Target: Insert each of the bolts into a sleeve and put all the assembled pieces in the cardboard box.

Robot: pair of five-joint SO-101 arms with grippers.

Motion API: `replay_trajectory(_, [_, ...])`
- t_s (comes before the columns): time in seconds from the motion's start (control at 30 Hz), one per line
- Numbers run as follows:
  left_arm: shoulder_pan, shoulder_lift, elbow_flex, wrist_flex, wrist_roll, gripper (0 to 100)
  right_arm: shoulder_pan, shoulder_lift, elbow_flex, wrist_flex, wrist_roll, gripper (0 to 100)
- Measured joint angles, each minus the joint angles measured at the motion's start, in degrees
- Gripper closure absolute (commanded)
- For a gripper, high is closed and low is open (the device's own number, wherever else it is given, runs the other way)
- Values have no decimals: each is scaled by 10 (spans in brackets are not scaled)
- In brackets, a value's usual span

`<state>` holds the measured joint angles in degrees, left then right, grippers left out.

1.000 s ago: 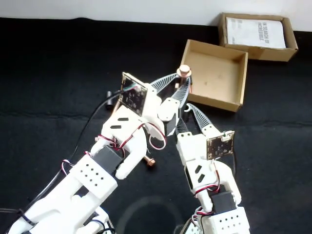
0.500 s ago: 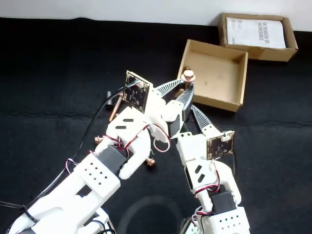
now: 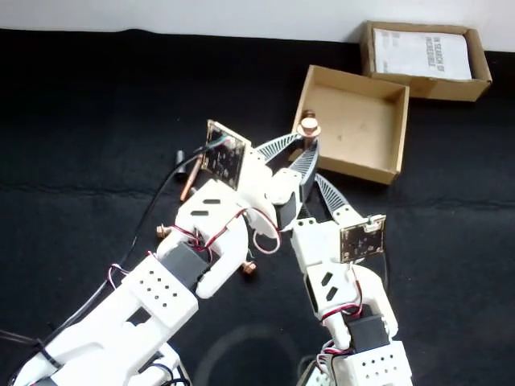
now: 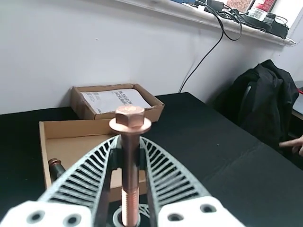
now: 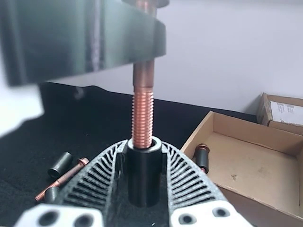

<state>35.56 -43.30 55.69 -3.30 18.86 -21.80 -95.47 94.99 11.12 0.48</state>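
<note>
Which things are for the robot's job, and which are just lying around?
For the job: bolt, black sleeve under it, cardboard box, spare bolt, spare sleeve.
Just lying about: box holding paper, black jacket.

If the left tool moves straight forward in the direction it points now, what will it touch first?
Probably the white wall behind the cardboard box, which lies just ahead of the left tool and its bolt. The tool is raised, so it would pass above the rim.
</note>
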Motion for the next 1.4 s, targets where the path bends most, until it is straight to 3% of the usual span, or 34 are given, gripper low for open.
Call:
replay_trajectory(1.03, [3, 49, 37, -25, -46, 986, 3, 1, 0, 0, -2, 991])
replay_trajectory(1.13, [4, 43, 37, -23, -45, 933, 3, 1, 0, 0, -2, 991])
replay_trajectory(1.27, [18, 9, 37, 41, -31, 821, 3, 1, 0, 0, -1, 991])
replay_trajectory(1.4, [24, -34, 37, 146, 24, 783, 3, 1, 0, 0, -1, 991])
